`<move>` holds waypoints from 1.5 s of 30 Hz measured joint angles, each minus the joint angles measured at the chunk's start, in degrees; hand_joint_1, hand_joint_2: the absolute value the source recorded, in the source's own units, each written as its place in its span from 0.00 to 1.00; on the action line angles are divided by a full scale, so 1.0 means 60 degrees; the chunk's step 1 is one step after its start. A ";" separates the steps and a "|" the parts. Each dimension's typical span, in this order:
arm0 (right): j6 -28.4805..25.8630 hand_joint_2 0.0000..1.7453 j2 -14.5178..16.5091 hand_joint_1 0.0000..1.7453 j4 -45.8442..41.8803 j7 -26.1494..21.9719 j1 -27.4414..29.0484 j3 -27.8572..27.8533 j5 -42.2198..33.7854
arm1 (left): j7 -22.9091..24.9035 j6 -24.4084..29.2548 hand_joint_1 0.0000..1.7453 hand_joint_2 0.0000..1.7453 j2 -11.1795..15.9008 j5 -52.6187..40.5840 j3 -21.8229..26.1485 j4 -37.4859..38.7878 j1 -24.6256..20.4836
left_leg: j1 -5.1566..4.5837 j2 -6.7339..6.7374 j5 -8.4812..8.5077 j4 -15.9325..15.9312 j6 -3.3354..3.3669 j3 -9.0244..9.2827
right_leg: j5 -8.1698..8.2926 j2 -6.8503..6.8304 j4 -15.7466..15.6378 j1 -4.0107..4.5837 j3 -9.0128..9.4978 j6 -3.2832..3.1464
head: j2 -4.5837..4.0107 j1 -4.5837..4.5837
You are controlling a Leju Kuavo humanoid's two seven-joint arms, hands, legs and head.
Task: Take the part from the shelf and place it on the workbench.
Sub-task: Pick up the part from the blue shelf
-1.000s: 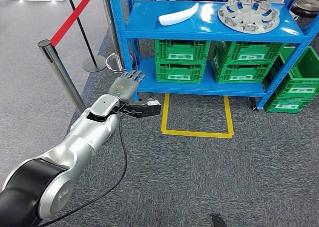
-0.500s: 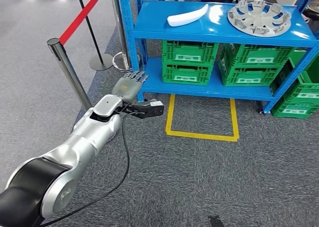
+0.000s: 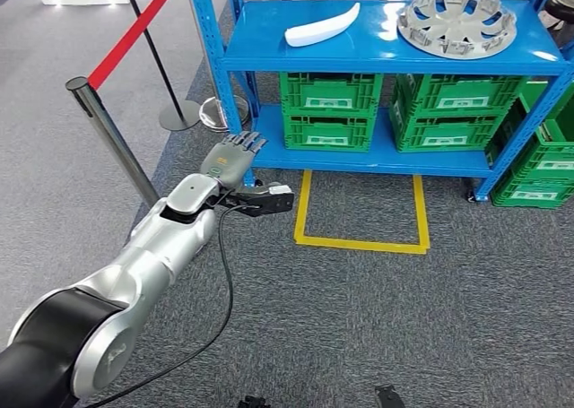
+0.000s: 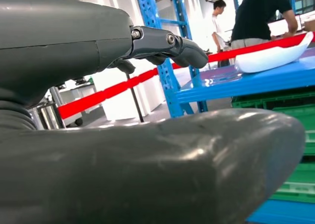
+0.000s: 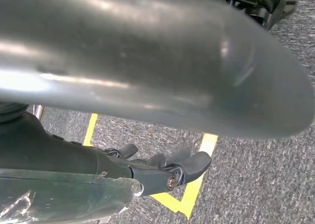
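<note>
We count one blue shelf rack (image 3: 379, 54) with two levels in view. On the upper level lie one white curved part (image 3: 322, 26) and one silver wheel cover (image 3: 456, 24). The lower level holds four green crates (image 3: 326, 109). Beside the rack on the floor stand perhaps two more green crates (image 3: 538, 166), partly cut off. We see two people (image 4: 266, 15) and one yellow floor outline (image 3: 360, 220).

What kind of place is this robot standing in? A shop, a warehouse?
Probably a roped-off demo or test area made up like a parts store: a blue shelf holding a hubcap and green crates, a red barrier belt, and yellow floor tape.
</note>
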 joint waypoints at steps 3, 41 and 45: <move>0.0002 0.00 0.0003 0.00 0.0000 -0.0001 -0.0006 0.0000 0.0000 | 0.0000 0.0002 0.00 0.00 0.0017 -0.0005 0.0031 0.0000 -0.0046 | -0.0069 0.0030 0.1196 -0.1730 0.0135 0.0638 | -0.0143 0.0002 -0.0003 0.0025 0.0191 0.0062 | 0.0000 -0.0003; 0.0011 0.00 -0.0007 0.00 0.0007 -0.0011 -0.0009 -0.0004 0.0000 | 0.0000 -0.0004 0.00 0.00 -0.0014 -0.0011 0.0073 -0.0004 0.0010 | -0.0107 0.0038 0.1196 -0.2735 0.0214 0.1109 | -0.0078 -0.0024 -0.0253 0.0037 0.0206 0.0322 | 0.0002 0.0071; 0.0009 0.00 -0.0007 0.00 0.0007 -0.0013 -0.0012 -0.0002 0.0002 | 0.0000 -0.0003 0.00 0.00 -0.0009 -0.0011 0.0075 -0.0004 -0.0023 | -0.0095 0.0021 0.1116 -0.2802 0.0453 0.1283 | -0.0680 -0.0050 0.1025 0.0051 -0.0396 0.0416 | 0.0000 0.0151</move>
